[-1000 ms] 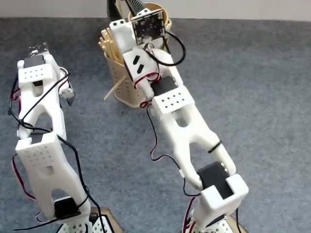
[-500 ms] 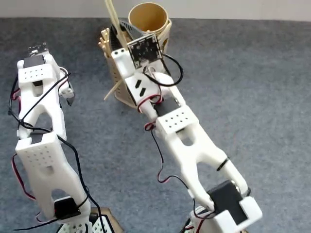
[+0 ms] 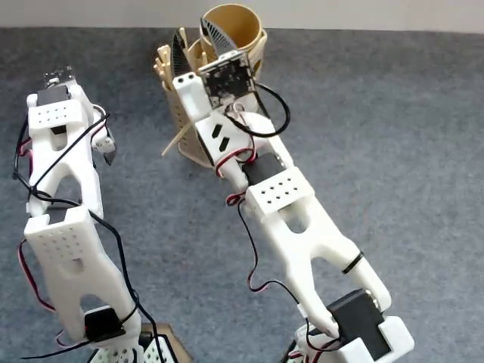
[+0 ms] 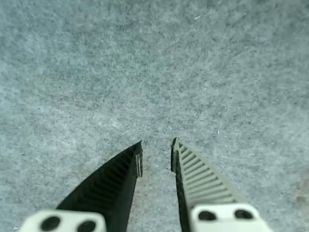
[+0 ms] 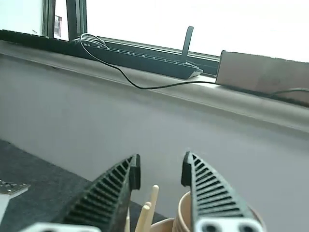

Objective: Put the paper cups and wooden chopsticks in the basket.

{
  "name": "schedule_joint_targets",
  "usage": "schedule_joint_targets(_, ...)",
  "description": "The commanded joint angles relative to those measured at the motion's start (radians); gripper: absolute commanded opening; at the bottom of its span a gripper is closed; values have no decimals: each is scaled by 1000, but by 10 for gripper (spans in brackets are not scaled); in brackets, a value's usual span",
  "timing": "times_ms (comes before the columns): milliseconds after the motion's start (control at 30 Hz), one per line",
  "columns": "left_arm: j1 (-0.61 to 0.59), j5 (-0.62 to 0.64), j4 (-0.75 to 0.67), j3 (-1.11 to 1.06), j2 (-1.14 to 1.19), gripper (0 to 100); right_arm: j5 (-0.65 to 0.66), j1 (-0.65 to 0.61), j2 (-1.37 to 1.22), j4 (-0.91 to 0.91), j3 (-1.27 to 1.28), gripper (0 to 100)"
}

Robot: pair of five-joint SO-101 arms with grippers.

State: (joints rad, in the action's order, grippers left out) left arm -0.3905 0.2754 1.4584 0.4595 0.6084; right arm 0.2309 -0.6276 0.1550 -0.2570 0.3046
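Two jaws of the right claw (image 3: 198,38) stand moderately apart with nothing between them, poised over the basket (image 3: 185,125), so the drop looks done and the step in hand is most likely a clean retreat. To do it well, the claw should rise straight up with its jaws held apart before swinging aside, since the chopsticks (image 3: 165,64) stand bunched just below its dark jaw and the paper cup (image 3: 231,23) sits just below and beyond its ribbed jaw. A sideways drag could catch either one or tip the basket. One stray chopstick (image 3: 178,141) pokes out through the basket wall, lower down and on the arm's side of the claw, and it could need tucking in. The basket itself lies directly under the claw. The left claw (image 4: 157,150), well apart from the basket, hangs over bare grey carpet (image 4: 154,63), slightly parted and empty.
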Motion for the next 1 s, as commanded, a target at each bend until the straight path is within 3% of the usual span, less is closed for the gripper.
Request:
schedule_joint_targets(0, 16, 2, -11, 15, -24, 122, 80, 18, 101, 180, -131, 143)
schedule_joint_targets(167, 10, 2, 11, 222, -27, 122, 78, 59, 291, 616, -295, 142)
schedule_joint_targets(367, 1, -133, 310, 843, -156, 120, 80, 196, 564, 1250, -476, 142)
schedule_joint_targets(533, 5, -233, 328, 1055, -355, 119, 80, 251, 743, 1649, -351, 133)
schedule_joint_targets(667, 5, -235, 333, 924, -570, 119, 78, 282, 889, 1667, -64, 0)
schedule_joint_targets(800, 61, -238, 331, 613, -845, 119, 78, 285, 1087, 1535, 286, 4)
schedule_joint_targets(967, 153, -241, 304, 61, -1221, 119, 77, 286, 1368, 1369, 722, 4)
